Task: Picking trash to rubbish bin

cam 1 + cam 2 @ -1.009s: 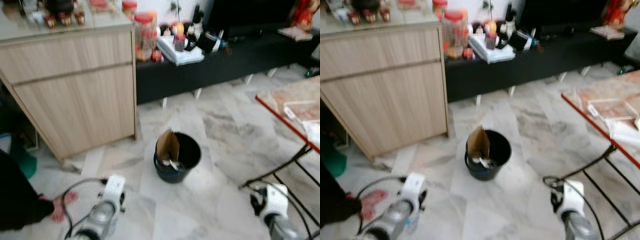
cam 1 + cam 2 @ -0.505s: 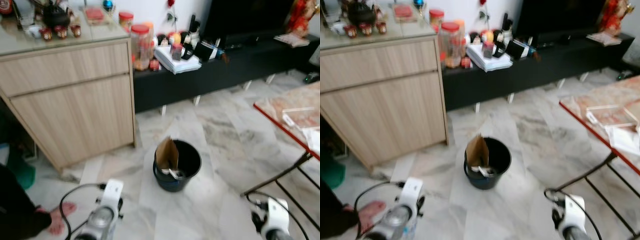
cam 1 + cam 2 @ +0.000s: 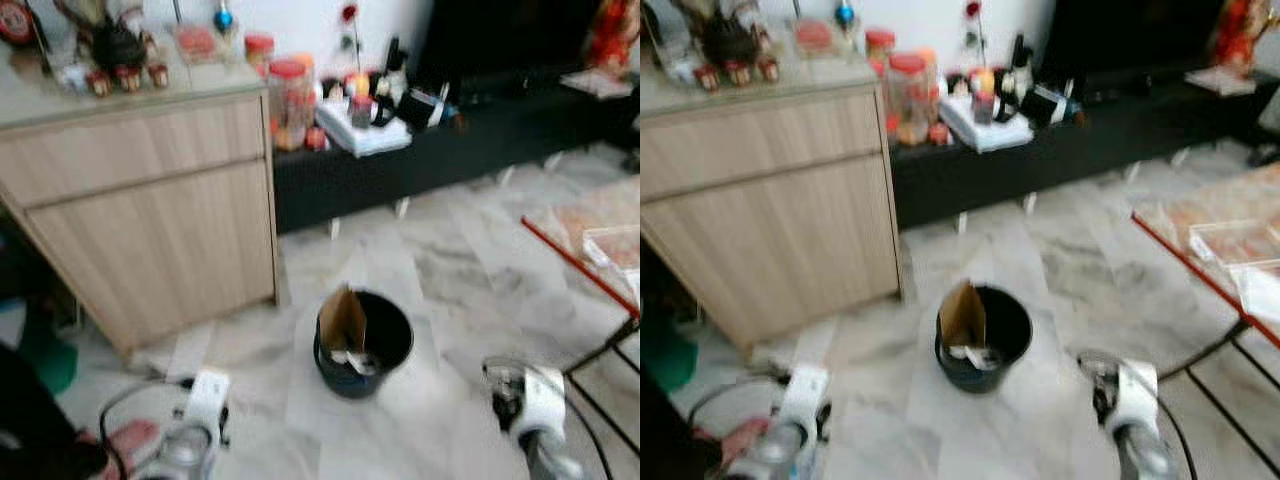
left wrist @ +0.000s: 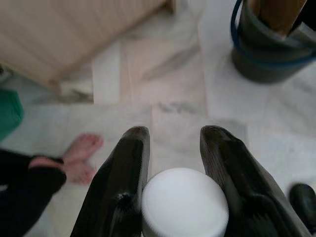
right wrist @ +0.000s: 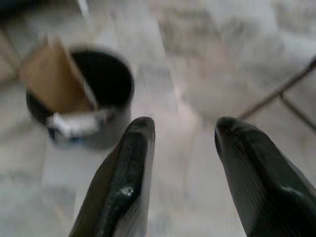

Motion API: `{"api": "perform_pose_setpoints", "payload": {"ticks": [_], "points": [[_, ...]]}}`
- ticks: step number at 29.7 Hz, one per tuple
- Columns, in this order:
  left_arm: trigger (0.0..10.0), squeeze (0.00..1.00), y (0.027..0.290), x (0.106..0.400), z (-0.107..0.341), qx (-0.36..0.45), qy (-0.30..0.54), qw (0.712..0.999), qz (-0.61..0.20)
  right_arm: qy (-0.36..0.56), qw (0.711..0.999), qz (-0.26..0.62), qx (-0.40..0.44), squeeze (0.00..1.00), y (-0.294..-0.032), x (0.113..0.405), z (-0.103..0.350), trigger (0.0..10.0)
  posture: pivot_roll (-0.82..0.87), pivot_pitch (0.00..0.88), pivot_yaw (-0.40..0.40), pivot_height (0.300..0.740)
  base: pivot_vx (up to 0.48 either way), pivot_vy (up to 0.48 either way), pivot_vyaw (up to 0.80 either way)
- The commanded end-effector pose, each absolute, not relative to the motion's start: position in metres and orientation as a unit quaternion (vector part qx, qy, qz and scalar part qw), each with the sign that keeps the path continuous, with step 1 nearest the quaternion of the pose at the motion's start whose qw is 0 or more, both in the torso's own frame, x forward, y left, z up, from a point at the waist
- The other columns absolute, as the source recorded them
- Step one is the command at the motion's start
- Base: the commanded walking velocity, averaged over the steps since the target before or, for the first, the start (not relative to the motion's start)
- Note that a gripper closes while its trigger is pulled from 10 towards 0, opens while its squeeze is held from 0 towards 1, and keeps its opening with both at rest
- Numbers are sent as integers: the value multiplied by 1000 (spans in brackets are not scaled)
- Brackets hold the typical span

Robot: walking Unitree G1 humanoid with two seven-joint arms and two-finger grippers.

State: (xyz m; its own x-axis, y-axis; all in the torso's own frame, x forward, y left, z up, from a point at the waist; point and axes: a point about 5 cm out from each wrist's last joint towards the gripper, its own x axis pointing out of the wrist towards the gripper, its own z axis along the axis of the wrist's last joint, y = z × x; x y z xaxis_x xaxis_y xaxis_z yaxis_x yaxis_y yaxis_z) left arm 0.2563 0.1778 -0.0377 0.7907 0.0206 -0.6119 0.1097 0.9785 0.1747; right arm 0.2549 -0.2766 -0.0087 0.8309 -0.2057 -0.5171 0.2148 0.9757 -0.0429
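Head views are blurring with camera motion. The left gripper is holding a white round-topped object between its fingers, which are closing against its sides; what the object is cannot be told. The black rubbish bin is standing on the marble floor, well ahead of those fingertips and off to one side, with a brown cardboard piece leaning inside. The right gripper is hovering with fingers spread apart, gripping nothing, the bin lying beyond its tips. A person's bare foot is resting beside the left fingers.
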Motion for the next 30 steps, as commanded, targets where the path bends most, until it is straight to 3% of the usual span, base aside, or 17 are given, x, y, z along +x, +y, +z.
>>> {"api": "perform_pose_setpoints", "payload": {"ticks": [1,8,12,18,24,30], "points": [[10000,0,168,268,-29,87,298,950,-29,241,963,-119,17,0,-275,272,6,10000,81,80,-57,740,289,0,0],[10000,0,154,289,-11,74,256,963,-39,238,969,-63,20,0,-240,289,7,10000,95,86,-64,740,289,0,0],[10000,0,144,292,-7,69,246,965,-53,244,964,-98,44,0,-249,286,6,10000,85,90,-62,740,290,0,0],[10000,0,137,294,-5,67,239,967,-61,230,970,-82,24,0,-249,290,11,10000,79,94,-68,740,290,0,0],[10000,0,140,296,-3,68,232,968,-62,205,973,-105,30,0,-262,289,17,10000,74,96,-65,740,290,0,0],[10000,0,145,296,-4,75,238,967,-57,247,961,-120,31,0,-264,270,-1,10000,91,103,-63,740,291,0,0]]}}
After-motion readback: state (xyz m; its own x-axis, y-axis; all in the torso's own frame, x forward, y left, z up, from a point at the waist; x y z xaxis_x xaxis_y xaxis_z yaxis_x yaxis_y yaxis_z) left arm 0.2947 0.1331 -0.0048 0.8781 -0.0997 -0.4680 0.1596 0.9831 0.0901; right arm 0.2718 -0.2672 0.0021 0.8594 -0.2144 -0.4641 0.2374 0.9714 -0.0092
